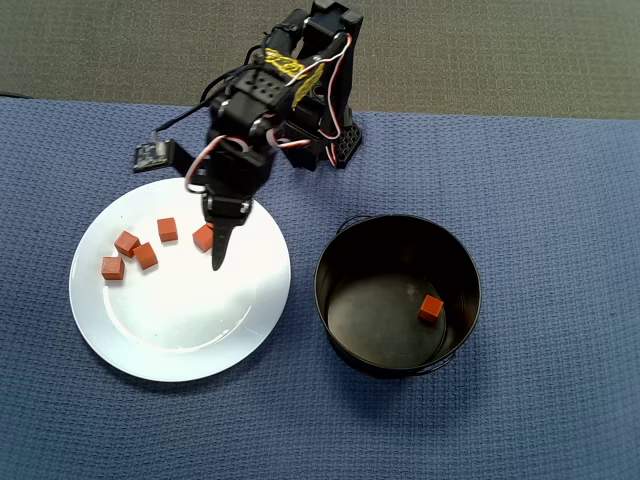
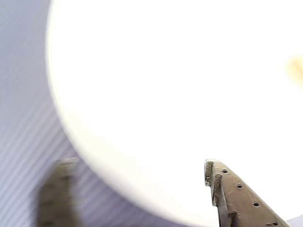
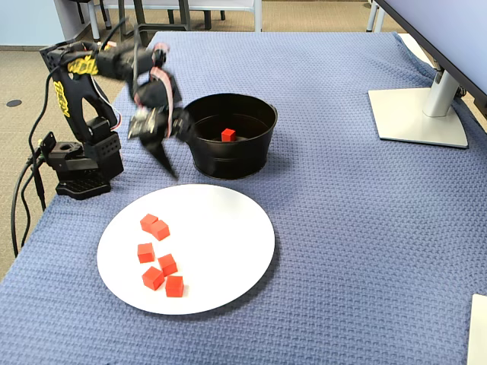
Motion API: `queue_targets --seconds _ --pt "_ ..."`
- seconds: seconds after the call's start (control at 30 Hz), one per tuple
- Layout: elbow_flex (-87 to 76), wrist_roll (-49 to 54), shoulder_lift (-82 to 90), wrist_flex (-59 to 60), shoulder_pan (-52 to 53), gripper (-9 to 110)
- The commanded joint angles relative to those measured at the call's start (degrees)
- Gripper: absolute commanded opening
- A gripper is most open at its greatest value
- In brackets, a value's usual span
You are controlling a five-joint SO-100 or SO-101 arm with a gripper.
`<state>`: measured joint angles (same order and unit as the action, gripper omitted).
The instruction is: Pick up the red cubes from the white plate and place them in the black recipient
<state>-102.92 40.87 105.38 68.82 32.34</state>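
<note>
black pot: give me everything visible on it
The round black metal pot stands upright on the blue woven cloth, to the right of the large white plate in the overhead view, apart from it. Straight deep walls, glossy inside, with a thin wire handle lying along the rim. One small red cube rests on its floor. Nothing else touches it.

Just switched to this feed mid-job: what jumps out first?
Six red cubes lie clustered on the white plate, at its left side in the fixed view. One more cube already sits in the black pot behind it. The gripper hovers over the plate, holding nothing.
</note>
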Motion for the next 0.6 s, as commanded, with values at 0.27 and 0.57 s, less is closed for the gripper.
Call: queue_targets --seconds 0.27,0.57 --pt "-3.78 49.75 -2.81 0.7 8.0 24" --pt "-6.59 53.88 -5.98 -4.83 10.11 22"
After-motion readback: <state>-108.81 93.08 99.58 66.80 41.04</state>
